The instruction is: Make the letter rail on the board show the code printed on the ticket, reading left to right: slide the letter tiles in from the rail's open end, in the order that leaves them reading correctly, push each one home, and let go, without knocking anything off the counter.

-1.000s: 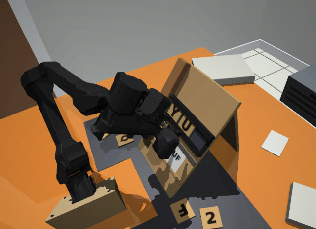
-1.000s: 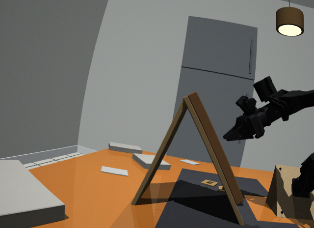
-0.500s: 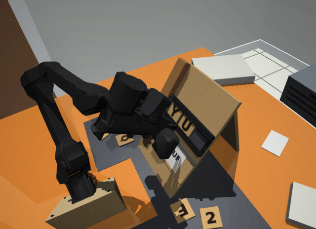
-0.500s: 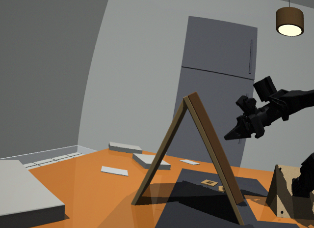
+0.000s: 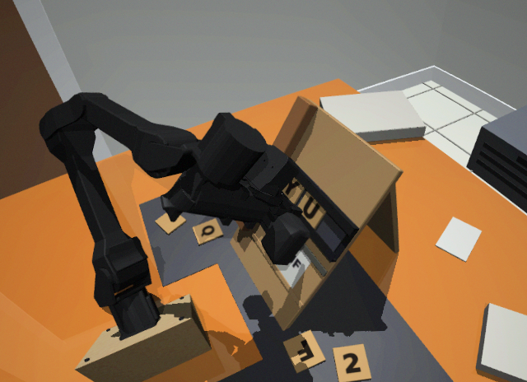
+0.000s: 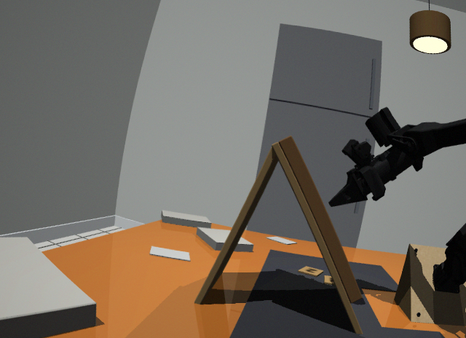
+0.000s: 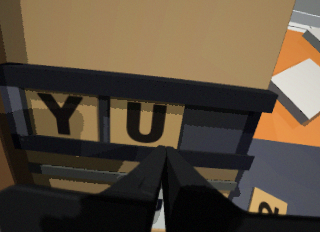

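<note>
My gripper is shut and empty, its tips just in front of the rail's lower lip, below the U tile. The dark rail on the slanted board holds a Y tile at left and a U tile in the middle, with a narrow gap between them. The rail's right part is empty. The ticket below is partly hidden; its F shows. An F tile lies turned around in front of the board, beside a 2 tile.
A Q tile and another tile, partly covered by the arm, lie on the grey mat. Beyond the board are white slabs, a white card and a dark vented box.
</note>
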Tool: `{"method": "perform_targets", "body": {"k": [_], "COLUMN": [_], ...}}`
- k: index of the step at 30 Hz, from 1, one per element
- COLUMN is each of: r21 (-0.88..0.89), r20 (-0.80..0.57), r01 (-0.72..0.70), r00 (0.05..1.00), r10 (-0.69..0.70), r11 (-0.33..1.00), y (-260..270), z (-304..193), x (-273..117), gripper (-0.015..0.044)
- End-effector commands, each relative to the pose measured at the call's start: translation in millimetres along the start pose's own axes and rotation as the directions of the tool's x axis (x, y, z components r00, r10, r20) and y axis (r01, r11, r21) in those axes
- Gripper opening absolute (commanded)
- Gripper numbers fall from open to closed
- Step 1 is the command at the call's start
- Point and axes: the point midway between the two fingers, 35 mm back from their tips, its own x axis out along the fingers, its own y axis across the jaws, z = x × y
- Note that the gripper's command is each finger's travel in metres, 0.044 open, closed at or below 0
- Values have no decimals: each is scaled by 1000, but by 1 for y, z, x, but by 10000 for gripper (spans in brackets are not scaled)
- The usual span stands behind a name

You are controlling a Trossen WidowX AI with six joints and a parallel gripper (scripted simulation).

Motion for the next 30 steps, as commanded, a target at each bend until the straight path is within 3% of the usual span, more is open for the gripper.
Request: {"method": "perform_targets", "body": {"k": [1,14,30], "r21": [-11,-34,-34], "r20": [-114,-564,-569], "r01": [31,-30,-33], "r00": [993,826,822], "r10": [-32,5,7], "r11": [999,999,999], "y": [-10,-21,-21], "z": [12,21,20], "x": [5,12,14], "gripper": [0,0,0]}}
